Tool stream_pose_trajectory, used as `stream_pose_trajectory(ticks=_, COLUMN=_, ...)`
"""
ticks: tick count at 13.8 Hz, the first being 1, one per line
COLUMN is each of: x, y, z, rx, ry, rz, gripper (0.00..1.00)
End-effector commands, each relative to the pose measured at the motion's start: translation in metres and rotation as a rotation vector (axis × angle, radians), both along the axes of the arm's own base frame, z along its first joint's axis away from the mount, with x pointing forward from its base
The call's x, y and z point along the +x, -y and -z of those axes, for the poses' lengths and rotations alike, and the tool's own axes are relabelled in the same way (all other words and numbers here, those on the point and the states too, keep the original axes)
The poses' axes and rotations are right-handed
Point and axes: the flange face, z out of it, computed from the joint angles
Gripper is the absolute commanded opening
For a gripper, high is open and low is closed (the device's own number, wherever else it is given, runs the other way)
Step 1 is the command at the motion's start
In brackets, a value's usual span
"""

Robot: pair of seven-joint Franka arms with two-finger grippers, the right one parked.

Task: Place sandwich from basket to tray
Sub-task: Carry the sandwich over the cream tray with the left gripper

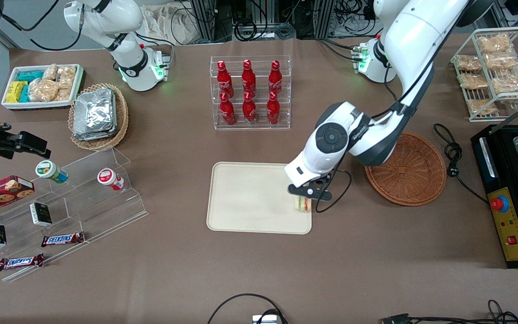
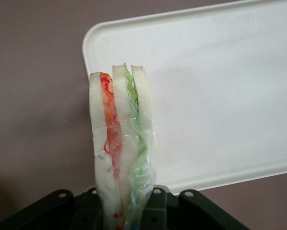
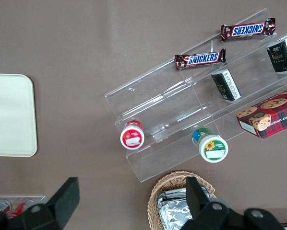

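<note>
Six red cola bottles (image 1: 249, 93) stand in a clear rack at twelve o'clock from the cream tray (image 1: 250, 198) in the front view. The gripper (image 1: 305, 198) hangs over the tray's edge nearest the working arm, closed on the sandwich (image 1: 303, 204), which sits at or above the tray surface there; contact cannot be told. The reddish-brown wicker basket (image 1: 409, 171) lies at about two o'clock from the sandwich, near the tray but apart from it, partly covered by the arm. A black cable (image 1: 337, 193) loops between tray and basket.

From the left wrist camera, the sandwich (image 2: 122, 148) is pinched edge-on, showing three white bread slices with orange and green layers under clear wrap, over the tray's (image 2: 220, 96) rounded corner and the brown table (image 2: 38, 96).

From the right wrist camera, a tray corner (image 3: 11, 117) shows, with a clear stepped stand (image 3: 182, 110) at three o'clock holding two Snickers bars (image 3: 200, 59), two small jars (image 3: 132, 135) and a cookie box (image 3: 268, 115).
</note>
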Motion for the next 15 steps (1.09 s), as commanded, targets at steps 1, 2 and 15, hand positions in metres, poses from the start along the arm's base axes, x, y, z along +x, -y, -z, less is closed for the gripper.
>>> stream_pose_trajectory(ticks=1, x=0.009, y=0.020, z=0.015, rx=0.005, ry=-0.009, rz=-0.026, gripper=0.07)
stream_pose_trajectory(ticks=2, x=0.009, y=0.021, z=0.024, rx=0.019, ry=-0.004, rz=-0.017, gripper=0.07)
stream_pose_trajectory(ticks=15, x=0.000, y=0.035, z=0.068, rx=0.048, ry=0.010, rz=-0.026, gripper=0.57)
